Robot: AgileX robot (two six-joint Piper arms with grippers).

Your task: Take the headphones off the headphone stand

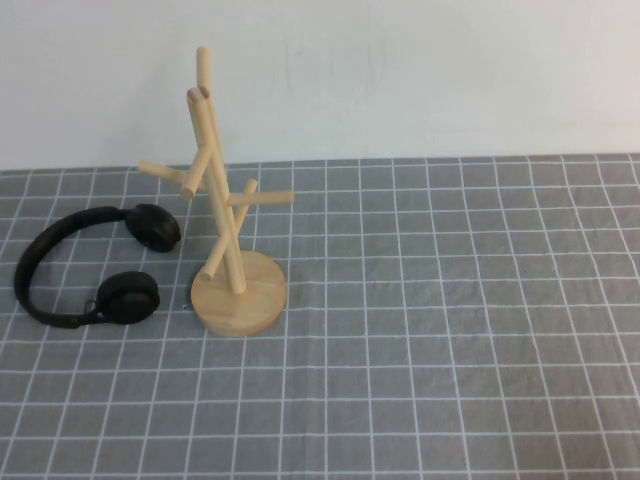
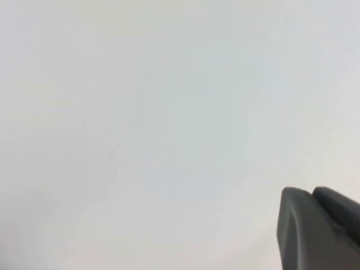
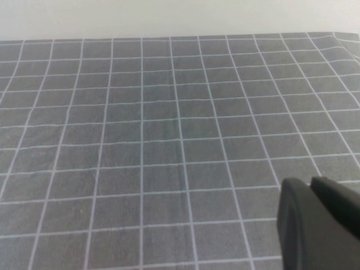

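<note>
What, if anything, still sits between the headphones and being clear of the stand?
Nothing visible. The headphones lie flat on the checked cloth, to the left of the headphone stand, touching no peg. The left gripper faces a blank wall; the right gripper hangs over bare cloth.

The headphone stand (image 1: 236, 262) looks like pale, smooth, unvarnished wood with a matt finish, its pegs and round base the same light grain. The headphones (image 1: 92, 264) appear to be matt black plastic with soft-looking padded cups, and the table (image 1: 450, 330) is covered in a grey cloth with thin white grid lines, slightly creased. The left gripper (image 2: 320, 230), seen before a plain white wall, and the right gripper (image 3: 318, 222), above the cloth, both show dark grey matt plastic.
</note>
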